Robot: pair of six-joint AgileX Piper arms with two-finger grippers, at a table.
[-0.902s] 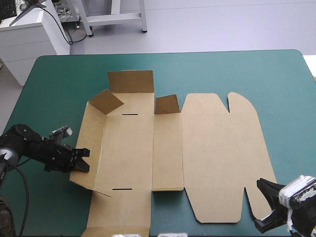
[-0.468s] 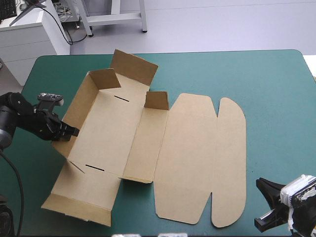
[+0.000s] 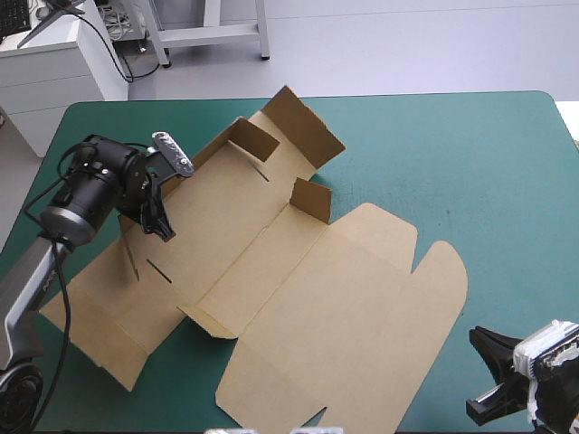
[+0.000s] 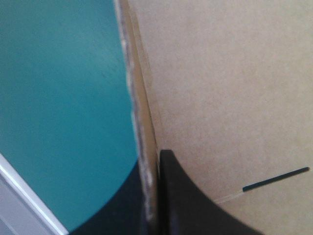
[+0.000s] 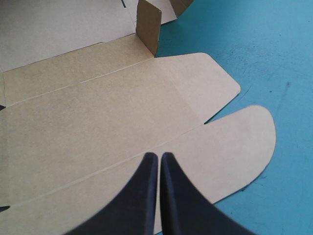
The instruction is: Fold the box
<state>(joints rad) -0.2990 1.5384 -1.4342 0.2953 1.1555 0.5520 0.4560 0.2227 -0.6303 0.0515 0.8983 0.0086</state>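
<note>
The brown box (image 3: pixel 298 271) lies as a cut sheet, slanted across the table's left and middle. Its lid (image 3: pixel 362 298) lies flat toward the near right. Two small flaps (image 3: pixel 312 201) stand up, and the far end flap (image 3: pixel 303 122) is raised. My left gripper (image 3: pixel 161 221) is shut on the box's left wall. In the left wrist view the board's edge (image 4: pixel 142 147) runs between the black fingers (image 4: pixel 181 196). My right gripper (image 3: pixel 488 380) sits at the near right corner, shut and holding nothing. In its wrist view it (image 5: pixel 159 156) hovers over the lid's rounded tab (image 5: pixel 234 147).
Teal-green cover (image 3: pixel 470 154) shows beyond and to the right of the box. The box's near-left panel (image 3: pixel 95 316) reaches close to the table's left edge. The table's edge (image 4: pixel 29 196) passes beside my left gripper.
The left gripper has swung from the near left toward the far left, taking the wall with it. The whole box has turned clockwise. The right gripper has stayed put.
</note>
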